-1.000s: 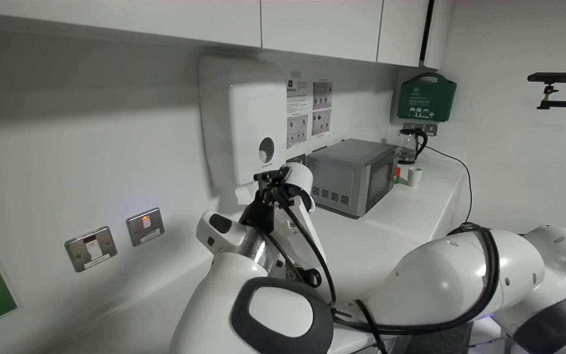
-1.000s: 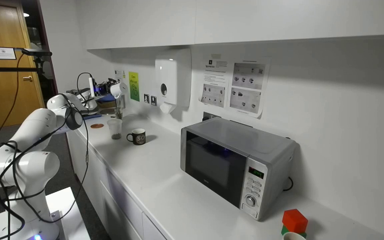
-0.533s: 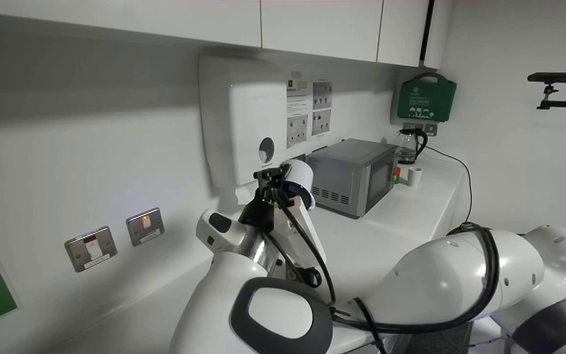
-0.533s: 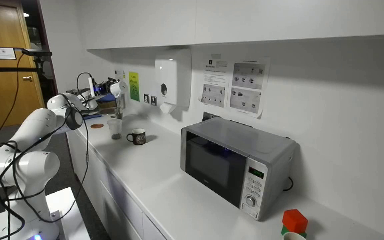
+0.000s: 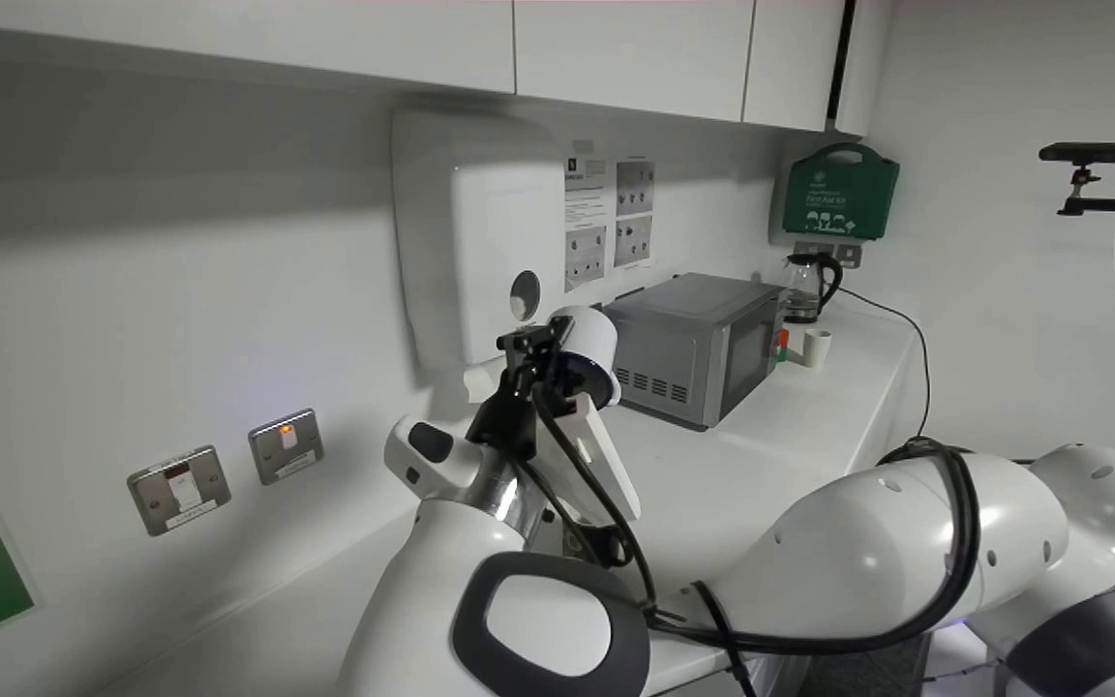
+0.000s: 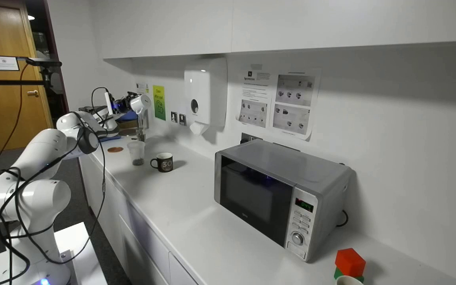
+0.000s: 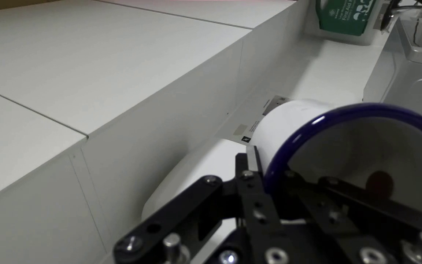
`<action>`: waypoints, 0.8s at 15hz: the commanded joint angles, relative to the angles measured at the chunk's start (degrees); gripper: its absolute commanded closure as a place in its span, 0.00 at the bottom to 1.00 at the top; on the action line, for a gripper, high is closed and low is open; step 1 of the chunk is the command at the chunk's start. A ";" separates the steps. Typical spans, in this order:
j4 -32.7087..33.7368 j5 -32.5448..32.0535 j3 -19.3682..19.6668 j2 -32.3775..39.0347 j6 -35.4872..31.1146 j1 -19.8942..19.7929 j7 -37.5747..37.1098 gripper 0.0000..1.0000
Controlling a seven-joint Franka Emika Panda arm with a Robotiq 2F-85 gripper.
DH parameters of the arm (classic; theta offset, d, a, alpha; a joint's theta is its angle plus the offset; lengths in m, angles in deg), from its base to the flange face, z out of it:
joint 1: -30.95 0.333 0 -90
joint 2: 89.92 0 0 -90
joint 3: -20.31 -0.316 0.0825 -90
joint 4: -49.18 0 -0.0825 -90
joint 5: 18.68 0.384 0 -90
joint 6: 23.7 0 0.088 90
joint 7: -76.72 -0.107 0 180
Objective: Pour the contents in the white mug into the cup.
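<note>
One black gripper [image 7: 269,173] pinches the tipped white ceramic mug [image 5: 591,337]; pouring seems the present step, next probably needing careful emptying over the pale translucent cup [image 6: 136,150].

Well beyond the gripper [image 6: 133,96], the green plastic handled case [image 5: 840,194] reads "First Aid Kit" in white, the black ceramic mug [image 6: 165,163] lower than the gripper shows "50", and the yellow-green rectangular sign [image 6: 159,102] right of the gripper in an exterior view reads "Clean", its smaller print blurred.
</note>
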 commanded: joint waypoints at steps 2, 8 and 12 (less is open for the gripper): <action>-1.96 -3.03 1.35 -1.12 -1.57 -0.08 3.26 0.99; -1.04 -0.97 -0.85 -1.57 -2.06 -0.47 2.52 0.99; 0.03 1.80 -3.74 -1.90 -2.69 -0.75 0.58 0.99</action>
